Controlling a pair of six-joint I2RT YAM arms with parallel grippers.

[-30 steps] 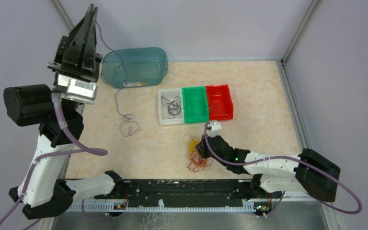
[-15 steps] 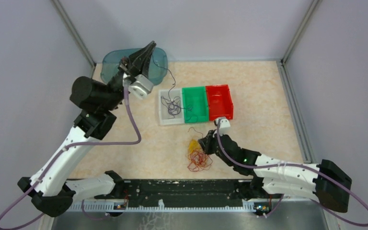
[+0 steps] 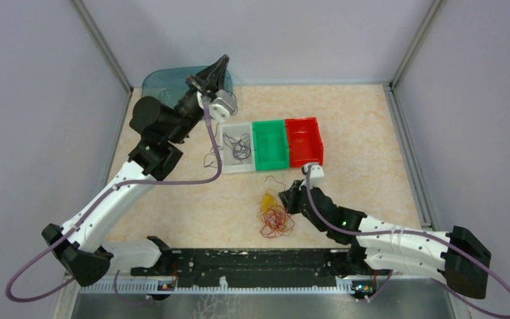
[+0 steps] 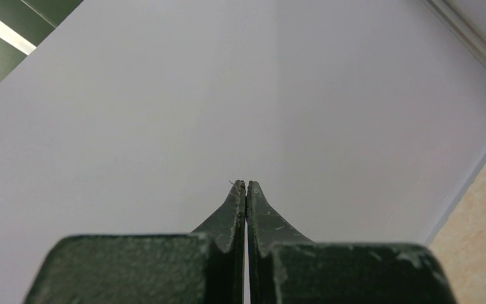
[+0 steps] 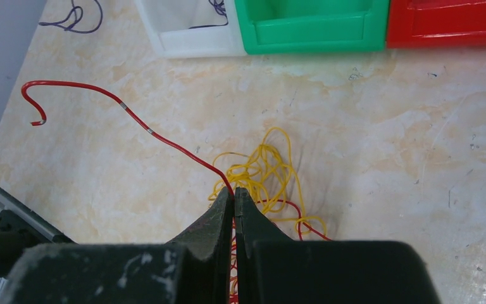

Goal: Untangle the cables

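Nipping purple cable (image 3: pixel 210 158), left pincer (image 3: pixel 224 60) skyward; right pincer (image 5: pixel 234 190), red cable (image 5: pixel 149 131).

A table (image 3: pixel 372 133) carries three bins in a row at its middle: the left bin (image 3: pixel 238 168), the middle bin (image 3: pixel 270 143) touching it, the right bin (image 3: pixel 303 141) touching that; a clump of cables (image 3: pixel 239 145) lies in the left bin; a loose cable (image 3: pixel 211 158) lies just left of it; a tub (image 3: pixel 156 83) stands behind and to the left, at the back edge; a tangle of cables (image 3: pixel 273 216) lies before the bins; the right gripper (image 3: pixel 284 199) sits at the tangle's right side, pinching one strand; the left gripper (image 3: pixel 223 61) hangs over the tub's right end.
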